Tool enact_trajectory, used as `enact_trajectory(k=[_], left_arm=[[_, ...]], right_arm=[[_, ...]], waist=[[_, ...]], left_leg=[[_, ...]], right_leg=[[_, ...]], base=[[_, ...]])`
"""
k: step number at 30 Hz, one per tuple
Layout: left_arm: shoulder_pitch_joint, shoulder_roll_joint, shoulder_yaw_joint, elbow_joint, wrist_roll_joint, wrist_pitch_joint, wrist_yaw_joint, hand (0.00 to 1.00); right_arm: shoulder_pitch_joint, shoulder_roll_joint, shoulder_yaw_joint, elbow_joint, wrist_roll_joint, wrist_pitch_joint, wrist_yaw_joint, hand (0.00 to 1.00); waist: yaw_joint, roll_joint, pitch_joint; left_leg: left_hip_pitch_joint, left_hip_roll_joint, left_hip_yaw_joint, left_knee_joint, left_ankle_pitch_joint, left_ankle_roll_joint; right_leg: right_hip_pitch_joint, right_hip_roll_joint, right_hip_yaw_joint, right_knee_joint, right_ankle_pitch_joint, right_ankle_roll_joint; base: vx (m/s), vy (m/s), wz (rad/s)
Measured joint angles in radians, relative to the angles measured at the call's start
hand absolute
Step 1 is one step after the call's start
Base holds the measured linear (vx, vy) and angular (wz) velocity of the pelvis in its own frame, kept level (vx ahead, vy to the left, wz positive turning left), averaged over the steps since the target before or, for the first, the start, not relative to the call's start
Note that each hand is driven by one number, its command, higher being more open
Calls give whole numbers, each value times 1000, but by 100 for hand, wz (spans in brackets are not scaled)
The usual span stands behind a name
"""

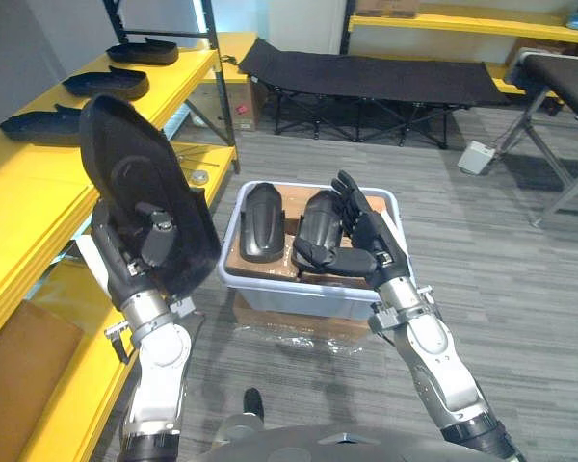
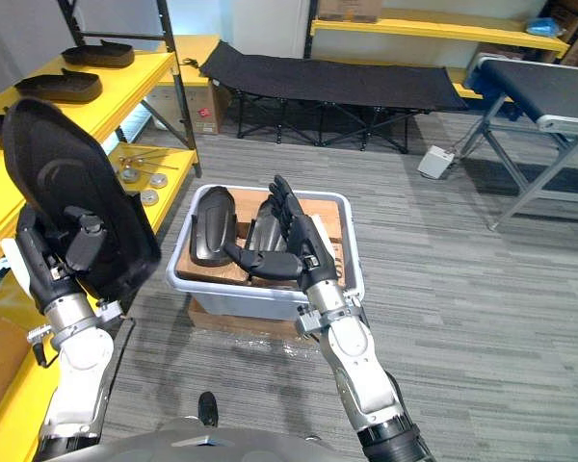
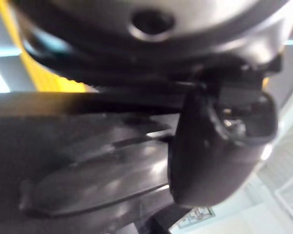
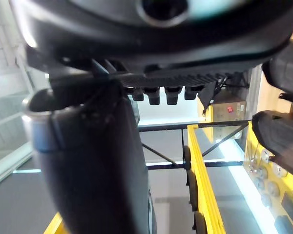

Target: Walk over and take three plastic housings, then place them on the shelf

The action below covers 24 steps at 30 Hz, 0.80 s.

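Note:
My left hand [image 1: 146, 248] is shut on a black plastic housing [image 1: 135, 173] and holds it upright beside the yellow shelf [image 1: 19, 183]. Up close, the thumb [image 3: 219, 146] presses on the housing's dark inner face [image 3: 88, 170]. Three more housings lie on the shelf's upper level: one [image 1: 140, 50] at the back, one [image 1: 106, 84] in the middle, one [image 1: 39, 123] nearest. A pale bin [image 1: 308, 284] on the floor holds two housings, one [image 1: 262, 221] on the left and one [image 1: 320, 226] beside it. My right hand [image 1: 366, 236] hovers over the bin's right part, open with straight fingers.
The bin stands on a cardboard box [image 1: 299, 322]. Small round metal parts [image 1: 200, 176] lie on the shelf's lower level. A black folding cot [image 1: 366, 77] stands at the back, a conveyor frame [image 1: 559, 67] at the right, and a white box [image 1: 477, 156] on the floor.

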Motion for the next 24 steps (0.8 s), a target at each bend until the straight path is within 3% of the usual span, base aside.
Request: enact_trajectory(k=[3,6,13,20,24], left_arm=[[51,-23,-20,-5,-102,-25,-102,0],[93,-23,-17,-34,-133,-26,-142,0],[152,-41,122,-168,-203,-31,-223,0],[194,-76,274,-237,-279,-31,-317,0],[263,-109,335,-237,-330,-31,-348,0]], right_arm=[[57,5,-58,53,-4,51,20,100],[84,13,-104,132,-3,70,39,100],[75,24,-129,182,-12,73,64,100],[-59,53,-35,283,-77,74,53,100],[-117,60,-15,288,-92,73,32,100]], waist=[[-2,0,0],[-7,0,0],[12,1,0],[123,-2,-7],[168,-8,-10]], left_leg=[[2,1,12,-2,-3,0],[1,1,21,-3,-6,-1],[-5,-6,-17,-2,-9,-3],[-46,-46,-180,1,12,4],[-61,-57,-228,2,26,15]], right_leg=[[-8,-2,12,6,-2,1],[-15,-3,22,6,-2,1],[0,-4,-17,6,-12,2],[60,-4,-178,6,-37,22],[74,-7,-223,10,-44,26]], base=[[22,12,-13],[14,15,-10],[15,2,15],[29,-10,68],[18,6,42]])
